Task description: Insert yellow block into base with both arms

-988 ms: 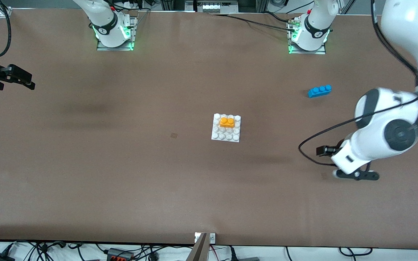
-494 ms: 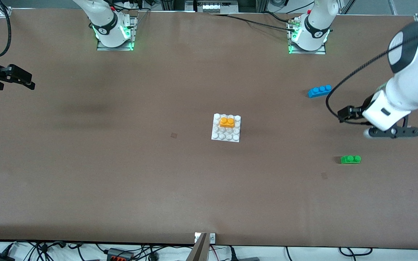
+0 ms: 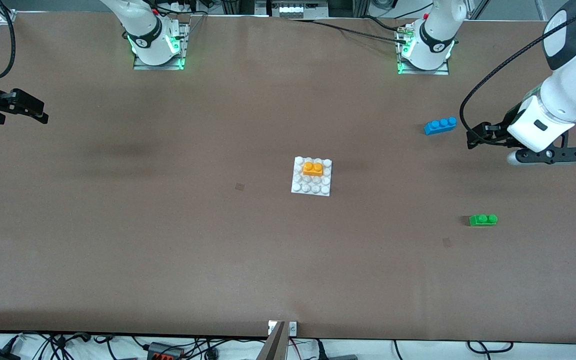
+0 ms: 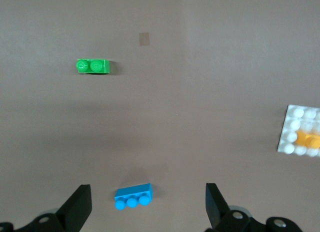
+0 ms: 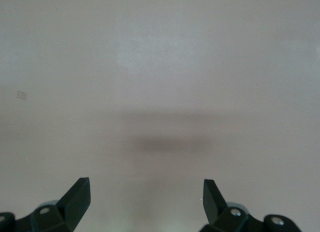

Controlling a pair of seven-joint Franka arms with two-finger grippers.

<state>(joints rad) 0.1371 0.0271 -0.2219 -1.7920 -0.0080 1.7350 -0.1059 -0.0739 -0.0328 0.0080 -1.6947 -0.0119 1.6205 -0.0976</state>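
The yellow block [image 3: 313, 168] sits pressed onto the white studded base [image 3: 308, 188] in the middle of the table, in the base's half farther from the front camera. Both show at the edge of the left wrist view, the block [image 4: 307, 139] on the base [image 4: 295, 119]. My left gripper [image 3: 543, 155] hangs open and empty over the table at the left arm's end, well away from the base; its fingers [image 4: 80, 204] stand wide apart. My right gripper [image 3: 38, 112] waits open and empty at the right arm's end, over bare table [image 5: 145, 182].
A blue three-stud brick [image 3: 440, 125] lies beside my left gripper, toward the base; it also shows in the left wrist view [image 4: 133, 197]. A green two-stud brick [image 3: 483, 219] lies nearer the front camera [image 4: 93, 66]. The arm bases stand along the table's back edge.
My left arm has swung away from the front camera toward its end of the table, uncovering the green brick. The right arm, block and base have not moved.
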